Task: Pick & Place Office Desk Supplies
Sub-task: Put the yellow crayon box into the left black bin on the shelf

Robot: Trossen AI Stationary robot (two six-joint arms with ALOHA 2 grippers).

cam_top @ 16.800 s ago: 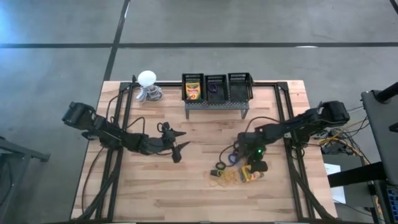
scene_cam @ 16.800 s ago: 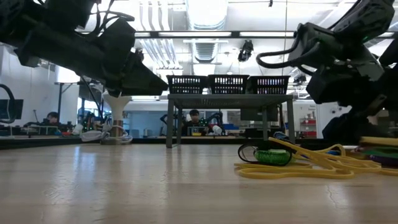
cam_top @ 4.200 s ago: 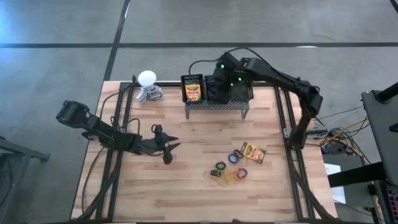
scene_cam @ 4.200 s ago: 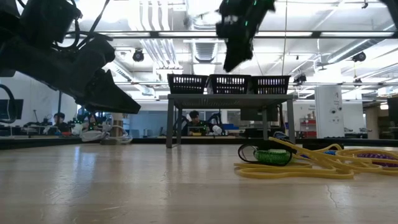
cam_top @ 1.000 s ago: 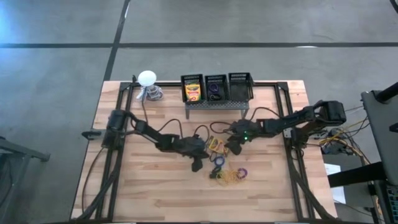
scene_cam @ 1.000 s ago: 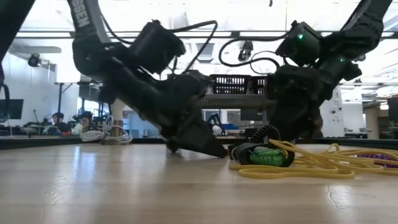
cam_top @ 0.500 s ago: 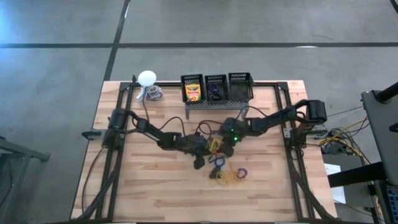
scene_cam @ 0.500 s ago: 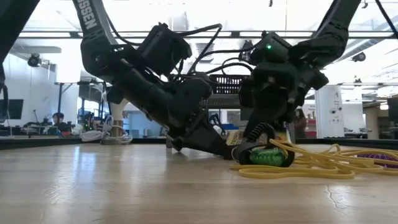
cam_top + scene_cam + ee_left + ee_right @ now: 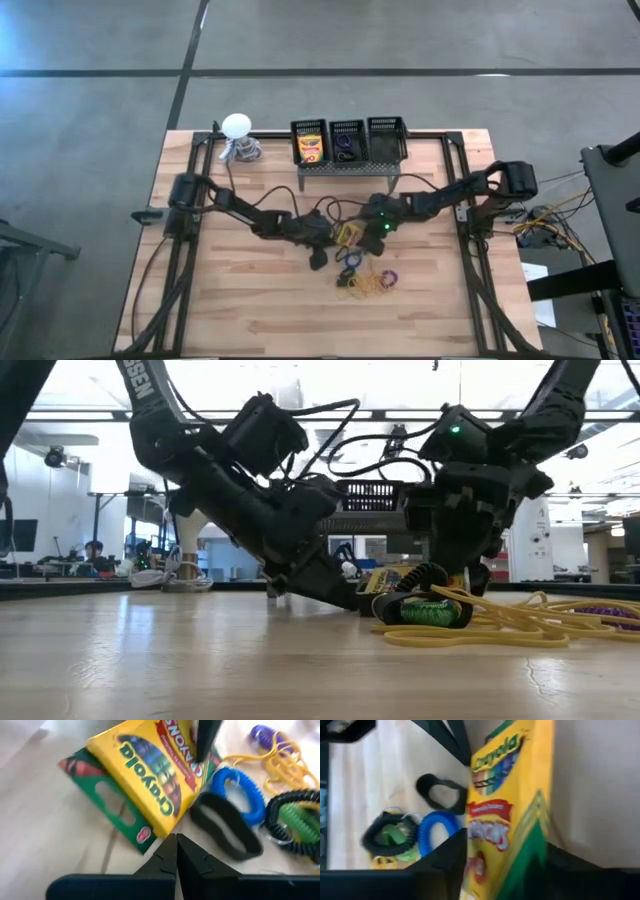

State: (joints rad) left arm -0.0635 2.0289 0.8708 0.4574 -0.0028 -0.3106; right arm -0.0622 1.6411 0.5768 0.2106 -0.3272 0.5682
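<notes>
A yellow-and-green crayon box (image 9: 347, 234) sits tilted at the table's middle, between my two grippers. My right gripper (image 9: 507, 840) has closed on it from the right. My left gripper (image 9: 176, 842) is shut, with its tips at the box's low edge on the left side. Just near of the box lie a black band (image 9: 225, 825), a blue coil ring (image 9: 237, 790) and a black-and-green coil (image 9: 295, 815). A tangle of yellow rubber bands (image 9: 365, 287) and a purple ring (image 9: 388, 277) lie beside them, all flat on the wood. My left gripper presses its shut fingertips (image 9: 172, 851) against the crayon box's low edge (image 9: 165, 831), where the green flap meets the table. It comes slanting down from the table's left. My right gripper pinches the crayon box between its two fingers, one finger (image 9: 451, 855) on the printed yellow face (image 9: 485, 845) and the other behind the box. It comes slanting down from the table's right. The box stands tilted in the hold, its low edge at the table.
A black three-basket organizer (image 9: 350, 165) stands at the far middle, with another crayon box (image 9: 310, 147) in its left basket. A white ball-shaped object (image 9: 237, 127) stands at the far left. The near left of the table shows bare wood.
My right gripper has swung toward the table's left onto the crayon box, then drawn a little back toward the right. My left gripper has crept toward the box and is now shut. In the low view the box's yellow face now shows raised off the wood.
</notes>
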